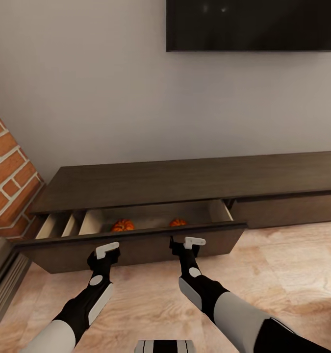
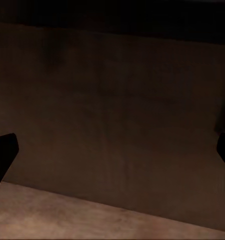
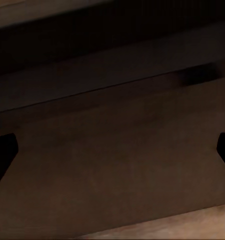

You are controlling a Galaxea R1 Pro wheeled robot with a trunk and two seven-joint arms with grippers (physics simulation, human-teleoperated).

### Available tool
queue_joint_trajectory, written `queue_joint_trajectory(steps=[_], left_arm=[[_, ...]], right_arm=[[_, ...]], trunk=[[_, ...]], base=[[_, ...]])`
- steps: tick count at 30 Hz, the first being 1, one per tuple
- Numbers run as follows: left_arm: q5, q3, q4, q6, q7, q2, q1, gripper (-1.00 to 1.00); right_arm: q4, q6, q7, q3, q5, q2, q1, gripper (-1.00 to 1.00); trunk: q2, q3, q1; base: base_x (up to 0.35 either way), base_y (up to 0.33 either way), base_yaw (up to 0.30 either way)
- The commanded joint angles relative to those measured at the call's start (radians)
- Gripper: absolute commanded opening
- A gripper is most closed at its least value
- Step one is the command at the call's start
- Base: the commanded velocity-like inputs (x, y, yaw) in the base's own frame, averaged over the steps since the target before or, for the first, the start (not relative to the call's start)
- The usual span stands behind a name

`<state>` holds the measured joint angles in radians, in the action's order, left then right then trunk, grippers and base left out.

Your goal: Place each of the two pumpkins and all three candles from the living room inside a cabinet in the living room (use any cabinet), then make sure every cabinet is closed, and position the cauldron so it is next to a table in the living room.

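The long dark brown cabinet [image 1: 185, 179] stands against the wall with its left drawer [image 1: 136, 245] pulled out. Two orange pumpkins lie in the pale drawer interior, one [image 1: 122, 225] to the left and one [image 1: 178, 222] to the right, both partly hidden by the drawer front. My left gripper [image 1: 105, 252] is open right in front of the drawer front [image 2: 112, 125]. My right gripper [image 1: 185, 243] is open too, close to the same front [image 3: 122, 165] near its top edge. Nothing is between either pair of fingers. The candles and the cauldron are out of view.
A brick fireplace [image 1: 8, 171] with a stepped base borders the cabinet on the left. A dark TV screen [image 1: 253, 24] hangs on the wall above. The right drawer front [image 1: 292, 208] is flush with the cabinet. Wood floor [image 1: 283, 274] spreads in front.
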<state>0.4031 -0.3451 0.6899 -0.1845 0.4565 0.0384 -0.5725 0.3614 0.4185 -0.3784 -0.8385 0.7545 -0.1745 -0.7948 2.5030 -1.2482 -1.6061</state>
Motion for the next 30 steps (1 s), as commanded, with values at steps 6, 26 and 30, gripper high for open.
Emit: queue_joint_trajectory(steps=[6,26,30], left_arm=[[0.008,-0.009,0.0,-0.006,0.005,0.002,-0.001,1.0],[0.007,-0.009,0.0,-0.006,0.005,0.002,-0.001,1.0],[0.007,-0.009,0.0,-0.006,0.006,0.002,-0.001,1.0]], right_arm=[[-0.001,0.005,-0.006,-0.009,0.008,0.0,-0.001,1.0],[0.0,0.005,-0.006,-0.009,0.008,0.0,-0.001,1.0],[0.0,0.005,-0.006,-0.009,0.008,0.0,-0.001,1.0]], trunk=[[0.0,-0.001,0.0],[0.0,-0.001,0.0],[0.0,-0.001,0.0]], base=[[0.241,0.078,0.0],[0.171,0.093,0.0],[0.15,0.001,0.0]])
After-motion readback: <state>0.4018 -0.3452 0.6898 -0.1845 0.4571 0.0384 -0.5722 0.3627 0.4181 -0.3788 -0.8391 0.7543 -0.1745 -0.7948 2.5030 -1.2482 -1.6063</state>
